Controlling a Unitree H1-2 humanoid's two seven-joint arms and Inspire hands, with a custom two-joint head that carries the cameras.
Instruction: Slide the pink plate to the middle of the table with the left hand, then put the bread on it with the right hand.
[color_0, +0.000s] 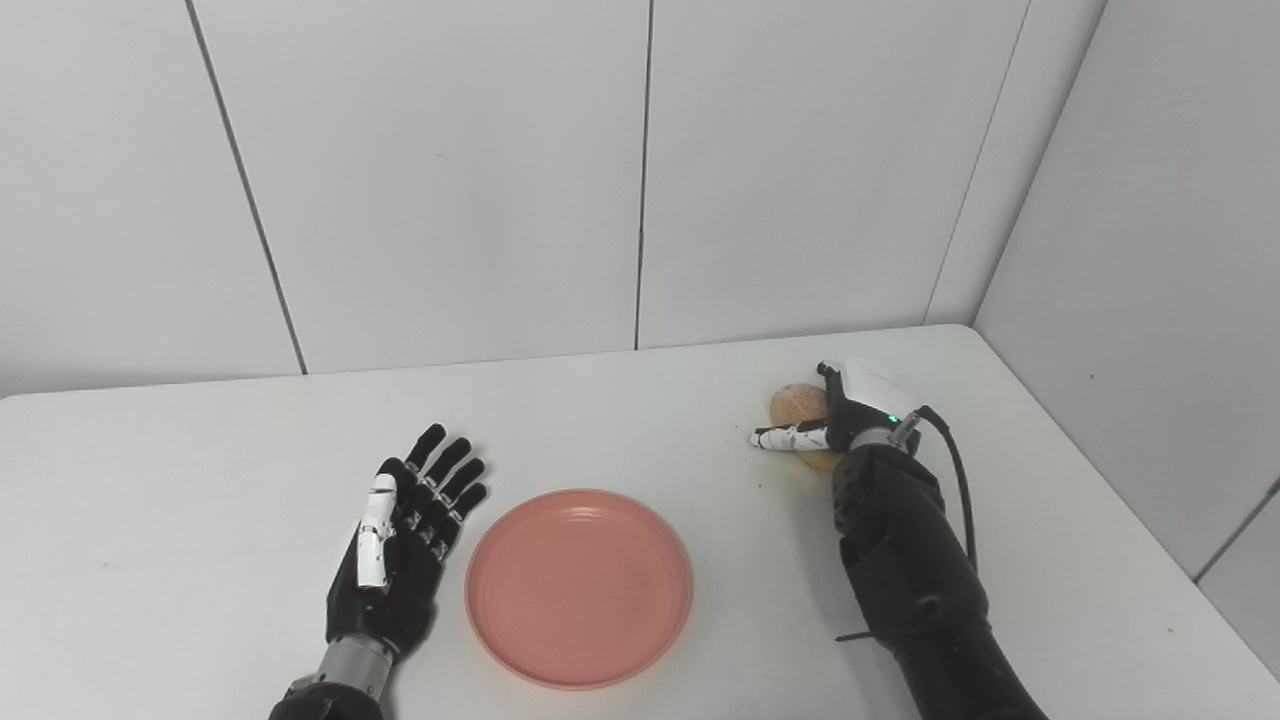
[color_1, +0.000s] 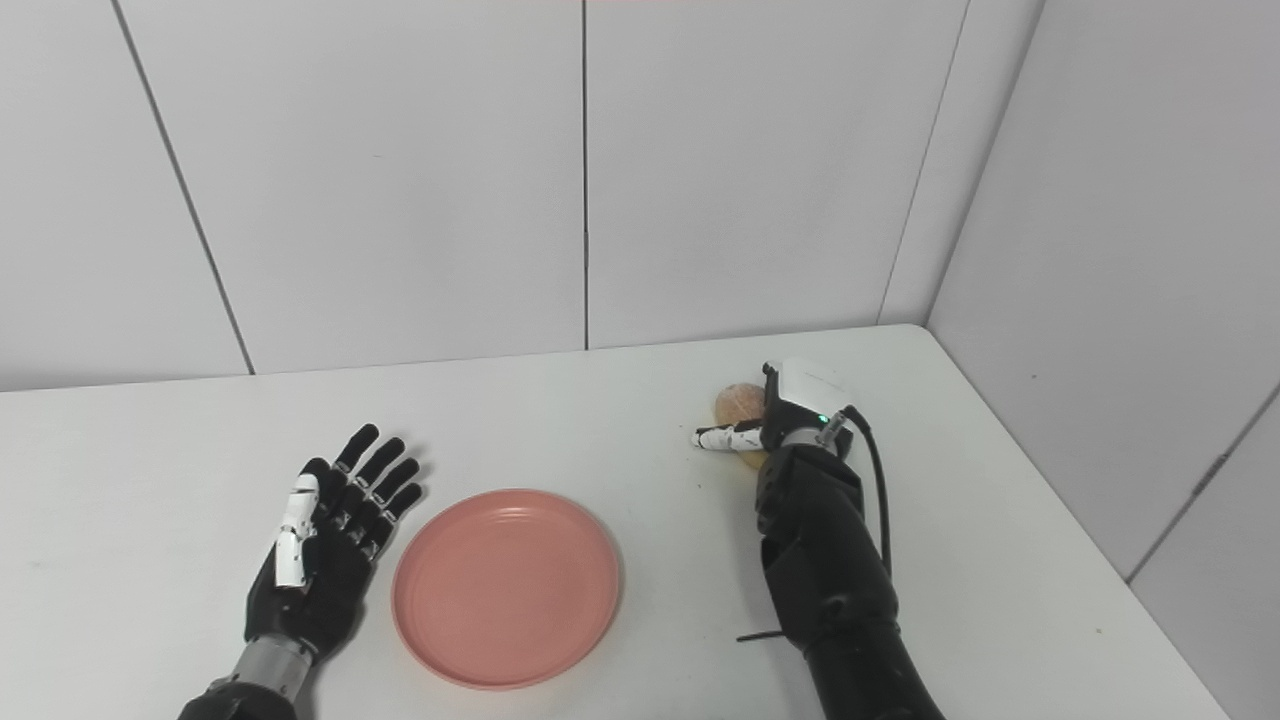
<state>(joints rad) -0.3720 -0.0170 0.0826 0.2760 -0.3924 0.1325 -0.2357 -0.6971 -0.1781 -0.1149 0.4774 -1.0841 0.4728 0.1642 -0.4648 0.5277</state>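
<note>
One step looks done: pink plate mid-bench, left hand spread empty beside it; right hand fingers curl on bread roll, unlifted.

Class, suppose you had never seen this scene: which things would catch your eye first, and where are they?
The pink plate stands out most, empty near the front middle of the white table. Just left of it lies the black left hand, fingers spread, apart from the plate. Further back on the right, the right hand wraps around the bread.
</note>
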